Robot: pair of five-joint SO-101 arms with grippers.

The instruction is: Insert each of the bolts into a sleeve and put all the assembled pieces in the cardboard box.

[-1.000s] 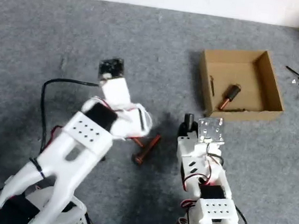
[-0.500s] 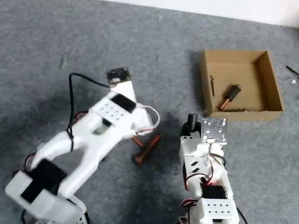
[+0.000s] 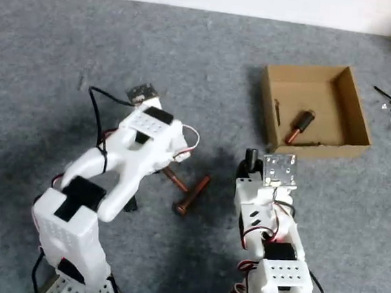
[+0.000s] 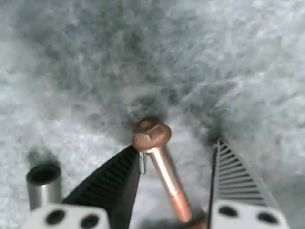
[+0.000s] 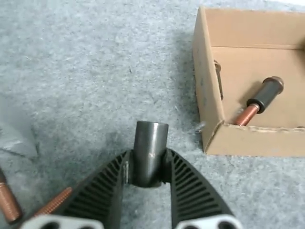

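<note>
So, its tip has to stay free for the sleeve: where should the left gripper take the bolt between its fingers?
Probably the shank just behind the hex head, from above, a finger on each side. The bolt lies flat on the carpet between the open left gripper's fingers, sides exposed.

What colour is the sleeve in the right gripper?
The short cylindrical sleeve is dark grey metal, clearest in the right wrist view.

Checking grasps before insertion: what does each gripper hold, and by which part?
Right gripper clamps the sleeve by its sides, open end protruding beyond the grip. Left gripper is open astride a bolt, not gripping it.
</note>
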